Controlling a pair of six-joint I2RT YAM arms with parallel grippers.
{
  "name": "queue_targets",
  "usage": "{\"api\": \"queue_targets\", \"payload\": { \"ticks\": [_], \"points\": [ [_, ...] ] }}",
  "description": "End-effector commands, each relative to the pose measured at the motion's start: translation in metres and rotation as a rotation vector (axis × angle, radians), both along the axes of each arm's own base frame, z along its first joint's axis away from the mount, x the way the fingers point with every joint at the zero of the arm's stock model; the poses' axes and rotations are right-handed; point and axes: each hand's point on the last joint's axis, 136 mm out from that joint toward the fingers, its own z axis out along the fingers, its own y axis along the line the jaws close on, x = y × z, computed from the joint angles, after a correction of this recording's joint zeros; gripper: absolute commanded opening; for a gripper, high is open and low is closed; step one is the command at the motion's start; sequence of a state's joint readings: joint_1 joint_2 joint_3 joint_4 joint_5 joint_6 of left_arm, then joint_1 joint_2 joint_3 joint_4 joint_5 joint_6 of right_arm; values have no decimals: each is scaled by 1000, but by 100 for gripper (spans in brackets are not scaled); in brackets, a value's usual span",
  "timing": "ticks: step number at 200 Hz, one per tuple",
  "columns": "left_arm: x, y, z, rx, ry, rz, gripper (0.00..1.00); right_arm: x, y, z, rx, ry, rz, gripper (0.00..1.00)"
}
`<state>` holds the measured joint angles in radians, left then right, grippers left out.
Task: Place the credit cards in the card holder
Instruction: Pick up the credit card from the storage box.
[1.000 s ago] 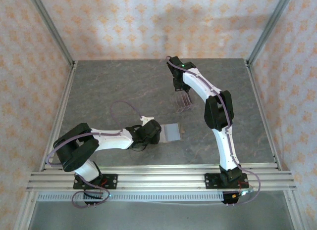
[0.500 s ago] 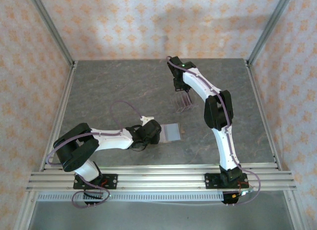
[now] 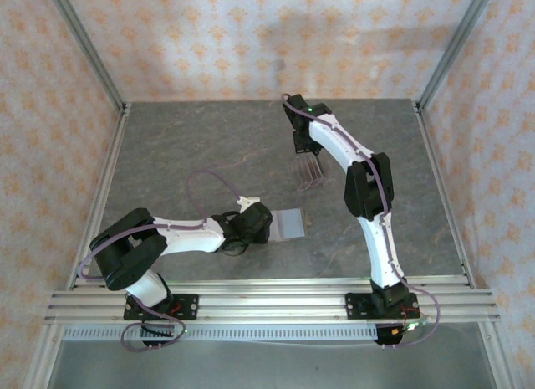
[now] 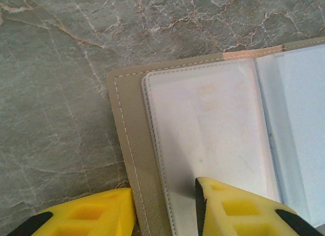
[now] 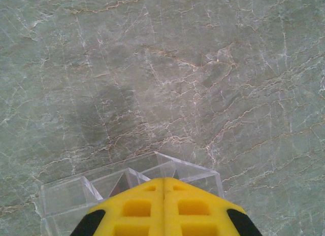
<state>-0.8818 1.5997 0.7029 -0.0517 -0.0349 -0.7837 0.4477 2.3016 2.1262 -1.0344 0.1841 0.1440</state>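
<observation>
Hold left pincer (image 4: 163, 188), parted astride the edge of the card holder (image 4: 203, 134), pinning it flat on the worktop (image 4: 56, 94); draw right pincer (image 5: 163, 182), closed at clear rack (image 5: 68, 194), straight up.

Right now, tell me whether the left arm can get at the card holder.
Probably yes. The left gripper is at the open card holder, its fingers apart astride the tan edge, one over the table, one over the clear sleeve. Nothing lies between them and it.
</observation>
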Motion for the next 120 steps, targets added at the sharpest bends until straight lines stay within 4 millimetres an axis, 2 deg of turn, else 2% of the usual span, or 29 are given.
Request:
{"api": "queue_targets", "payload": {
  "ticks": [1, 24, 43, 48, 61, 75, 120],
  "points": [
    [-11, 2, -35, 14, 73, -20, 37, -1, -8, 19, -20, -16, -1, 0],
    [-11, 1, -34, 13, 73, -21, 37, 0, -8, 32, -16, -38, 5, 0],
    [-11, 1, -34, 12, 73, -20, 37, -1, -7, 34, -11, -39, 10, 0],
    [-11, 1, -34, 12, 72, -20, 37, -1, -6, 33, -7, -33, 13, 0],
    [-11, 2, -34, 12, 73, -17, 37, -2, -4, 27, -1, -10, 20, 13],
    [-11, 1, -34, 13, 73, -19, 37, -2, -4, 22, -9, 6, 18, 18],
    [-11, 2, -34, 15, 75, -18, 37, -1, -5, 8, -30, 28, 17, 22]
  ]
}}
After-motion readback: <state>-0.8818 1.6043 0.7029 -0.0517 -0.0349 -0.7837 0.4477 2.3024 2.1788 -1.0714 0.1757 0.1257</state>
